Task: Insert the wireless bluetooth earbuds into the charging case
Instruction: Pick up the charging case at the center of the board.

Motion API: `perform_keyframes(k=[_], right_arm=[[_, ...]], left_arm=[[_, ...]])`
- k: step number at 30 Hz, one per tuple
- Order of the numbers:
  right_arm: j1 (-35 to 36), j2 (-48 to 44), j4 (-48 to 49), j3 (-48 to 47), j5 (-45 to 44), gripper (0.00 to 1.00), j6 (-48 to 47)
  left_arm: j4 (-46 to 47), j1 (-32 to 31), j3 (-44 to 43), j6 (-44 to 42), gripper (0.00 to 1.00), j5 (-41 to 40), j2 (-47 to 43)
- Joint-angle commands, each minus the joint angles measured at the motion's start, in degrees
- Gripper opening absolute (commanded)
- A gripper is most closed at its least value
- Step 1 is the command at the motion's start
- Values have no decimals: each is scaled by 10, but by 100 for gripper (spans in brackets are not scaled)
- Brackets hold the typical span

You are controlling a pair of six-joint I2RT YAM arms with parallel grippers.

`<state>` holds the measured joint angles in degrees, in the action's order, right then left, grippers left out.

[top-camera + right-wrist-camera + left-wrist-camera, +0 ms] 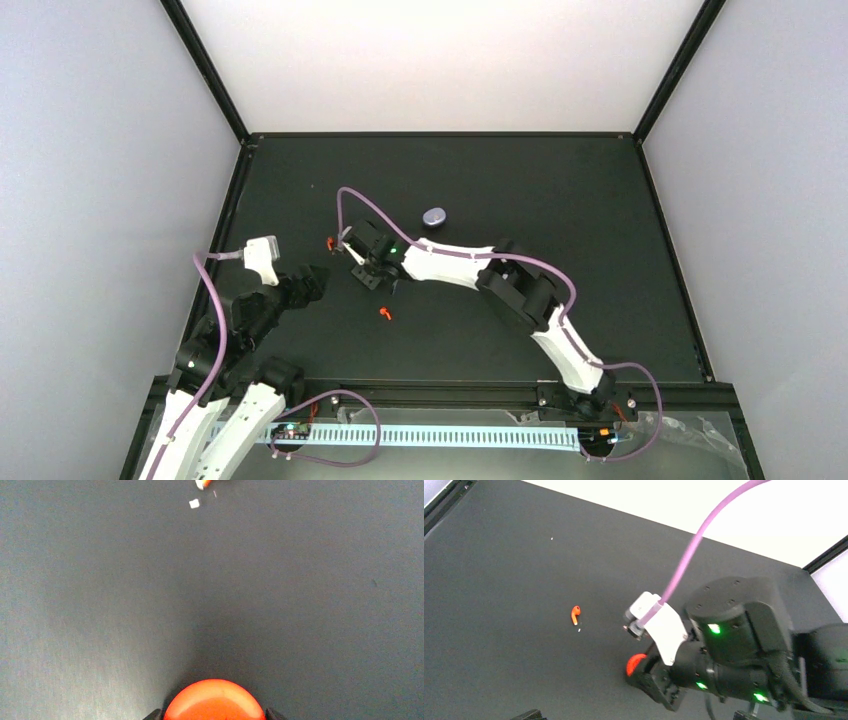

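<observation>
Red-orange case (214, 701) sits clamped in right end effector (214, 715); left end effector (318, 280) spread wide.

Top external: high behind the arm bases, looked down on the whole desk (620, 250). Left wrist faced the right end effector (646, 677) from nearby. Right wrist looked down at the desk from close above. Both wrist views shared the red-orange charging case (636, 664) and one red-orange earbud (575, 615).

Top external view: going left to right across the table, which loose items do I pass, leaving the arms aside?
far red-orange earbud → near red-orange earbud → lavender case
</observation>
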<state>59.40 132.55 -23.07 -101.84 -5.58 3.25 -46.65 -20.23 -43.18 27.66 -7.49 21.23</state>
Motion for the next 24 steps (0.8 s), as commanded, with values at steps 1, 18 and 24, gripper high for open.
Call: perform_keyframes(k=[1, 18, 24], right_arm=[[1, -94, 34, 88, -29, 44, -4], [4, -700, 167, 542, 53, 42, -71], [7, -839, 131, 591, 55, 42, -87]], left_arm=[[5, -1, -1, -1, 99, 11, -1], [226, -18, 65, 152, 99, 251, 110], [308, -168, 0, 186, 99, 203, 214]])
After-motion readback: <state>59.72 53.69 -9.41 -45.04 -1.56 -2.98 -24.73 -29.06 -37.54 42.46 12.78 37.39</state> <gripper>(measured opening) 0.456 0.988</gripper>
